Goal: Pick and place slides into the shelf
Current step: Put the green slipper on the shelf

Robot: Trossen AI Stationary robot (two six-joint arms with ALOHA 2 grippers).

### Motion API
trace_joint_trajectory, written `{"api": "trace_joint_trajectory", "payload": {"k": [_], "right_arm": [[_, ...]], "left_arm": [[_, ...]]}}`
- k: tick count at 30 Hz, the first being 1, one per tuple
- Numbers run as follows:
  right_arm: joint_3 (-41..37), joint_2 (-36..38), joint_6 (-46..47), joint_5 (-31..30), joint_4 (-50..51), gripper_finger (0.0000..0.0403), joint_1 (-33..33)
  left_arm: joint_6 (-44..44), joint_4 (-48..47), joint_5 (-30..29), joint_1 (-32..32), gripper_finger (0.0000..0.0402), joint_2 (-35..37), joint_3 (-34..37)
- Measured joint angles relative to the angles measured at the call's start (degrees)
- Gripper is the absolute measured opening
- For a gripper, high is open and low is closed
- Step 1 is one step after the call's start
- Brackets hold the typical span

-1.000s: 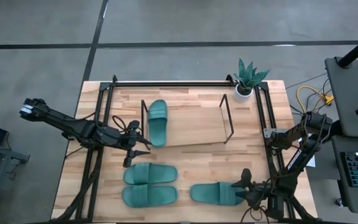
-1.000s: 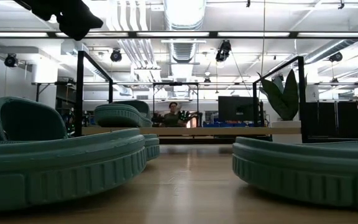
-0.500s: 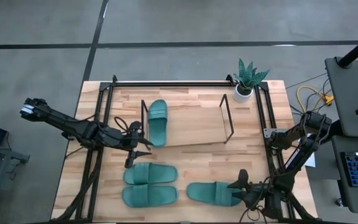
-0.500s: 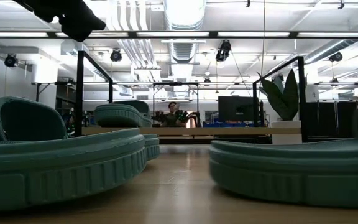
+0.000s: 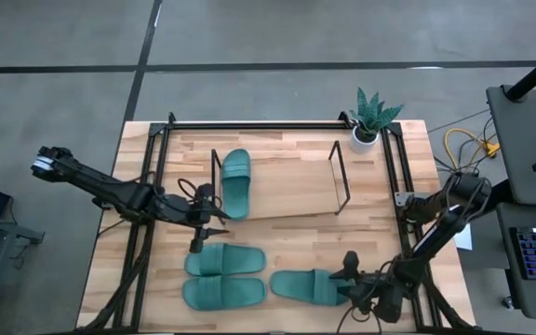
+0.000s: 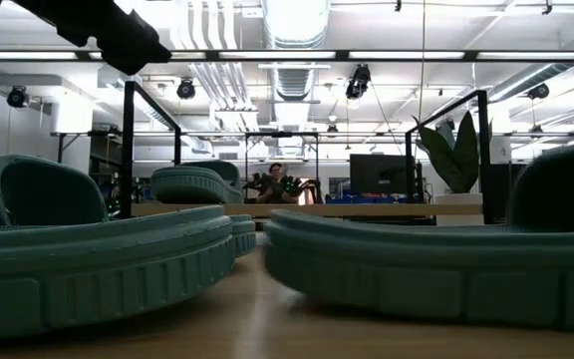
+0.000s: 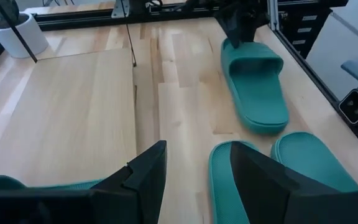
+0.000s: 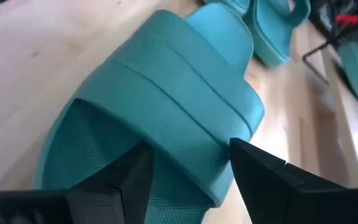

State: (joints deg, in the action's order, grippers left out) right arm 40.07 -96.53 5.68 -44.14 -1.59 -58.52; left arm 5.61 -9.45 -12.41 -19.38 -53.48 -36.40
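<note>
From above, the shelf (image 5: 282,186) holds 1 slide (image 5: 236,181) at its left end. 2 slides (image 5: 224,276) lie side by side on the desk (image 5: 287,154) nearer, left of a 4th slide (image 5: 307,286). The right pincer (image 5: 349,279) straddles that slide's strap. The left pincer (image 5: 203,226) hovers open beside the shelf's left end.

The right wrist view shows fingers (image 8: 260,171) straddling the strap.
</note>
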Motion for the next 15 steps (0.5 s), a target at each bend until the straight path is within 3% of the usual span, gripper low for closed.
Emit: {"api": "trace_joint_trajectory", "payload": {"k": [4, 8, 11, 15], "right_arm": [[-0.02, -1.99, -7.27, 0.32, -6.73, 0.0201, 0.09], [0.07, -2.07, -8.63, 0.45, -8.69, 0.0190, 0.28], [0.04, -1.58, -8.74, -0.24, -8.68, 0.0160, 0.44], [0.04, -1.03, -11.28, -0.86, -8.86, 0.0089, 0.52]], "left_arm": [[-0.20, -0.04, -0.01, 0.00, 0.0162, -0.50, 0.00], [-0.32, -0.02, -0.01, 0.00, 0.0162, -0.52, 0.00], [-0.33, -0.04, -0.01, 0.00, 0.0162, -0.48, 0.00], [-0.33, -0.02, -0.01, 0.00, 0.0162, -0.47, 0.00]]}}
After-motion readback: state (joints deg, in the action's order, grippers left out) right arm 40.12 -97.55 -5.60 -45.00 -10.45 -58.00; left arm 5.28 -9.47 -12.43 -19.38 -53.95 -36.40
